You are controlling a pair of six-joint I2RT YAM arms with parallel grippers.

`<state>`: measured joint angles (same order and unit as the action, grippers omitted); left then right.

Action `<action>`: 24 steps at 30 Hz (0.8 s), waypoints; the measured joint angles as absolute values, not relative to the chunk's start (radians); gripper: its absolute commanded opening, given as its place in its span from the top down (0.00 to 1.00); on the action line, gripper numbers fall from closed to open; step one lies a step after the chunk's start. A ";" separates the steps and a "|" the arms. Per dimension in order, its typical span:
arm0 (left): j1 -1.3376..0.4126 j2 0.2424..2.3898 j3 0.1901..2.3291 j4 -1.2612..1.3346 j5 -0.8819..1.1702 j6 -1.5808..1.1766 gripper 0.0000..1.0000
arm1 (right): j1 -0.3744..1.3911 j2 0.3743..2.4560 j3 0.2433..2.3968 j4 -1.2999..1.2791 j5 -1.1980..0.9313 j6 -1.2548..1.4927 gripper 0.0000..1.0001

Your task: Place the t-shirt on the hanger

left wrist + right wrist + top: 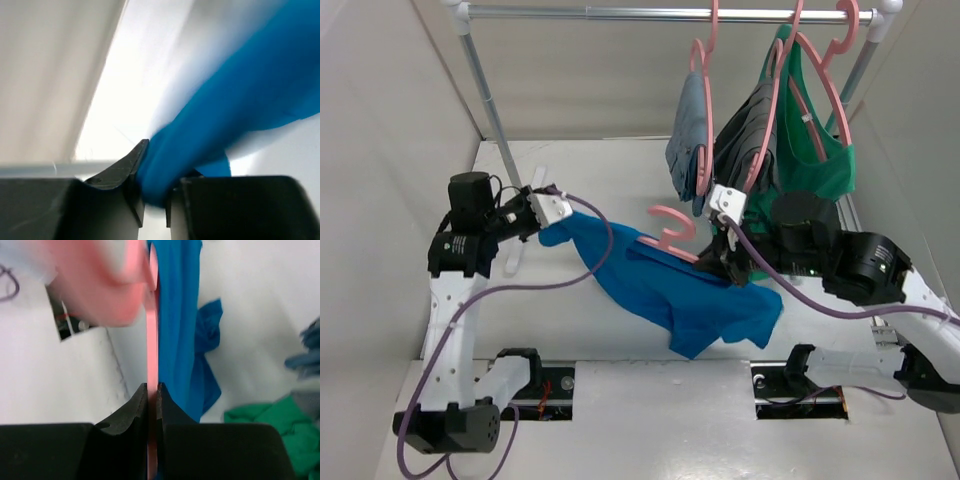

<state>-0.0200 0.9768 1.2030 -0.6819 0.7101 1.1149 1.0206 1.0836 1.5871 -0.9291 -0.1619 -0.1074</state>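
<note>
Now t-shirt point(690, 290) stretched left-right, left gripper point(155, 195) pinching end; right gripper point(152, 395) clamps hanger point(670, 248), seemingly pointing left.

A silver metal rail point(670, 13) ran across the top, above a white table point(610, 170). Three garments hung from it on pink hangers point(707, 90): a blue-grey one point(686, 135) on the left, a dark grey one point(752, 135) in the middle and a green tank top point(825, 165) on the right. The last two seemed to touch each other, though their folds overlapped.
</note>
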 measured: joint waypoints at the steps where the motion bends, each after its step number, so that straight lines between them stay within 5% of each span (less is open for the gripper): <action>1: 0.006 0.992 1.205 -0.678 0.698 1.110 1.00 | 1.021 1.058 1.568 -0.951 -0.160 -0.092 1.00; 4: 0.047 1.060 1.205 -0.674 0.680 1.110 0.87 | 1.021 0.996 1.535 -0.998 -0.152 -0.065 1.00; 7: 0.047 1.090 1.205 -0.681 0.698 1.119 0.85 | 1.021 0.977 1.514 -1.003 -0.159 -0.047 1.00; 10: 0.048 1.088 1.205 -0.681 0.714 1.139 0.60 | 1.021 0.999 1.504 -1.002 -0.170 -0.044 1.00; 13: 0.054 1.087 1.200 -0.688 0.724 1.163 0.25 | 1.021 1.028 1.495 -0.995 -0.187 -0.044 1.00; 16: 0.060 1.073 1.182 -0.698 0.744 1.168 0.06 | 1.021 1.044 1.494 -0.991 -0.207 -0.044 1.00; 24: 0.061 0.950 1.171 -0.589 0.756 0.929 0.00 | 1.030 1.125 1.593 -0.955 -0.237 0.012 1.00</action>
<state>0.0608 0.9497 1.1709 -0.5888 0.7563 0.9291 1.0302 1.1252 1.5929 -0.9554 -0.2367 0.0116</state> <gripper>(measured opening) 0.993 0.106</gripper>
